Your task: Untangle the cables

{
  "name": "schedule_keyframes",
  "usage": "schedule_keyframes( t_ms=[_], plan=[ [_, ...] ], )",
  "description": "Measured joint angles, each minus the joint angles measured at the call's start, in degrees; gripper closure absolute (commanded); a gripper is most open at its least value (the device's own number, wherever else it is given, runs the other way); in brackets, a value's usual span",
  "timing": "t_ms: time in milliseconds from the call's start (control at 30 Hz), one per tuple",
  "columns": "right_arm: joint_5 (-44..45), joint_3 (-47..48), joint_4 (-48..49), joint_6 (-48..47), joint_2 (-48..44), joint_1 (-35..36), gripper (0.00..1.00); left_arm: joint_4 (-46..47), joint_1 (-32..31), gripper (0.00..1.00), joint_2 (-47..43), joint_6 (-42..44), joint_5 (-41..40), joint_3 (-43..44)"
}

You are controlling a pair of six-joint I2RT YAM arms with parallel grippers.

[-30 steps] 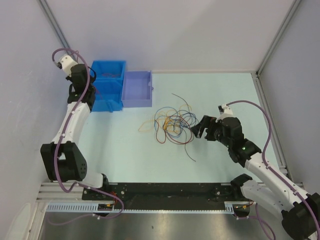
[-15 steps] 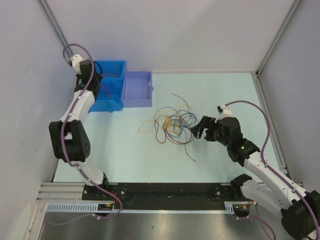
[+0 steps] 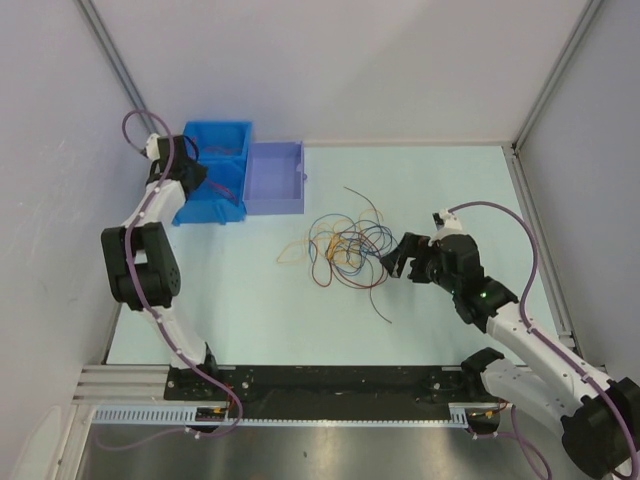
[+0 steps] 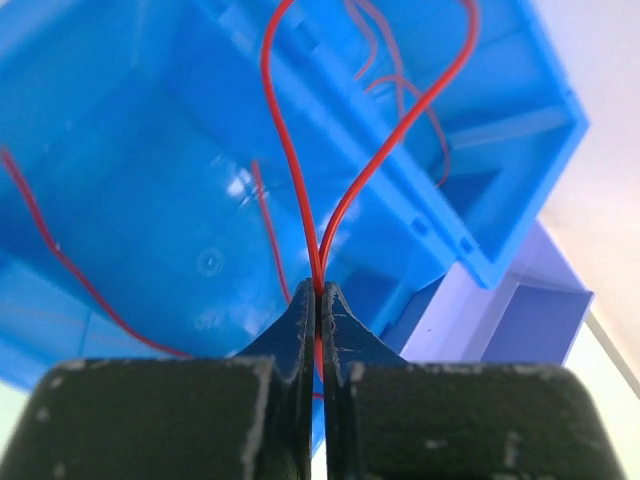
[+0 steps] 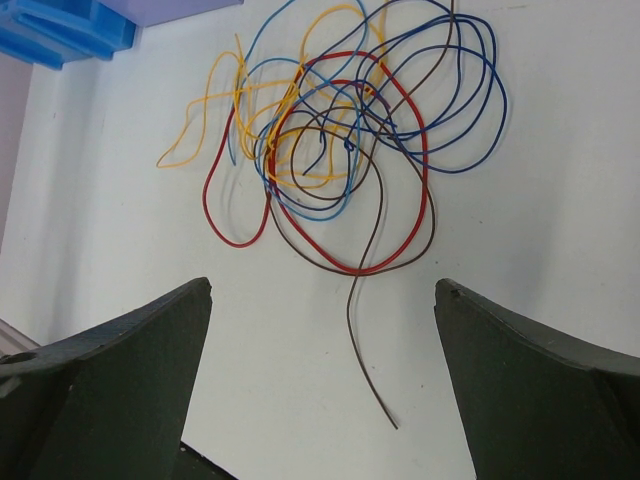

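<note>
A tangle of thin cables [image 3: 345,247] in red, orange, yellow, blue and dark colours lies mid-table; it also shows in the right wrist view [image 5: 335,150]. My left gripper [image 4: 320,292] is shut on a red cable [image 4: 290,150] and holds it over the blue bin [image 4: 150,200], where other red cables lie. In the top view the left gripper [image 3: 192,172] is above the blue bin [image 3: 222,140]. My right gripper [image 5: 322,285] is open and empty, just right of the tangle, with a dark cable's loose end [image 5: 365,370] on the table below it. In the top view it [image 3: 393,262] hovers low.
A lilac bin [image 3: 274,178] stands right of the blue bin at the back left. White walls enclose the table on the left, back and right. The arm bases and a black rail [image 3: 320,380] run along the near edge.
My left arm has swung its wrist down and in over the blue bin, carrying the red cable. The right arm and the tangle have not moved.
</note>
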Motion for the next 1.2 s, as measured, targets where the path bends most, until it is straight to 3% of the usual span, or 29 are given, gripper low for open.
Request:
schedule_keyframes(
  t_ms=[600, 1033, 1200],
  plan=[
    [-0.9, -0.3, 1.6, -0.1, 2.2, 0.0, 0.02, -8.9, -0.4, 1.0, -7.2, -9.6, -9.0, -5.0],
    [-0.9, -0.3, 1.7, -0.1, 2.2, 0.0, 0.02, -7.9, -0.4, 1.0, -4.5, -14.1, -1.8, -6.0],
    [-0.9, -0.6, 2.0, -0.1, 2.7, 0.0, 0.02, -3.6, -0.4, 1.0, -4.9, -17.2, 1.1, -10.1]
  ],
)
